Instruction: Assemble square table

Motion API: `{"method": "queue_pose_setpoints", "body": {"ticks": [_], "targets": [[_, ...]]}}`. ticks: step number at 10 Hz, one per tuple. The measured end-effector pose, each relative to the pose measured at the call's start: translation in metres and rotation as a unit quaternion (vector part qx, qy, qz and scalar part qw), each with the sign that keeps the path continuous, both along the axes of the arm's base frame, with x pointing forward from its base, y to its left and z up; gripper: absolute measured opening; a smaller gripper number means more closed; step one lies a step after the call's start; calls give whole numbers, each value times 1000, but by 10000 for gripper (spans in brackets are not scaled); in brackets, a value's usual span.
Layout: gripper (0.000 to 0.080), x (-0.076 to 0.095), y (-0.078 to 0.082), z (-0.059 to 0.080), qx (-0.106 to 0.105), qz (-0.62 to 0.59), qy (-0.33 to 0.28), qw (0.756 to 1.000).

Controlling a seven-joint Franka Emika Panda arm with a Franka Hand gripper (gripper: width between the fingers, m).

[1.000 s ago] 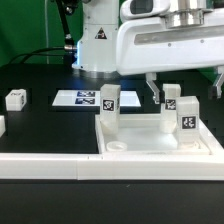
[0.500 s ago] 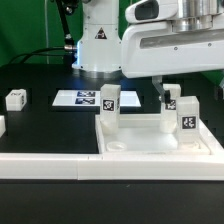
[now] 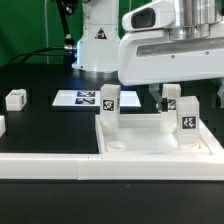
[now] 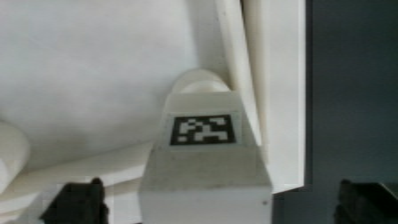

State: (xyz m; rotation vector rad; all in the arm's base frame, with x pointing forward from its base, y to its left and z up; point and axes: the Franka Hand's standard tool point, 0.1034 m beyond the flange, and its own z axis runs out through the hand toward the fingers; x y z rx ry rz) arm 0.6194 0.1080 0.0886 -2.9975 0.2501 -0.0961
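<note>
1. The claw [image 4: 221, 201] is hanging wide open. In the wrist view its two dark fingertips [image 4: 75, 200] are showing well apart, one on each side of a leg post [image 4: 206, 140]. Neither one is seen pressing on the post, so it is gripping nothing.
2. That post is standing upright with its black-and-white tag facing the wrist camera, and white slab surface is showing behind it.
3. The square table slab [image 3: 150, 148] is lying flat on the black bench [image 3: 50, 125], in the lower right of the exterior view.
4. The straddled post [image 3: 171, 97] is rising at the slab's near side, right of centre, just under the white arm [image 3: 165, 45].
5. A second post [image 3: 108, 100] is standing at the slab's far corner toward the exterior view's left, and a third post [image 3: 188, 118] is standing at the far side toward the exterior view's right.
6. A small white tagged piece [image 3: 15, 99] is sitting alone on the bench at the left edge, well apart from the slab.
7. The marker board [image 3: 82, 99] is lying flat at centre left, behind the slab.
8. A long white rail [image 3: 50, 166] is running across the lower left, touching the slab's near corner.
</note>
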Motion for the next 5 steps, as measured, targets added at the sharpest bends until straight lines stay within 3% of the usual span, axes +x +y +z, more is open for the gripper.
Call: {"method": "queue_pose_setpoints", "body": {"ticks": [2,4,5], "targets": [[622,0,0,-1,0,-8,2,1000],[289,-1,0,-1,5,-60,8,998],[290,-1,0,-1,8,-103,14,995]]}}
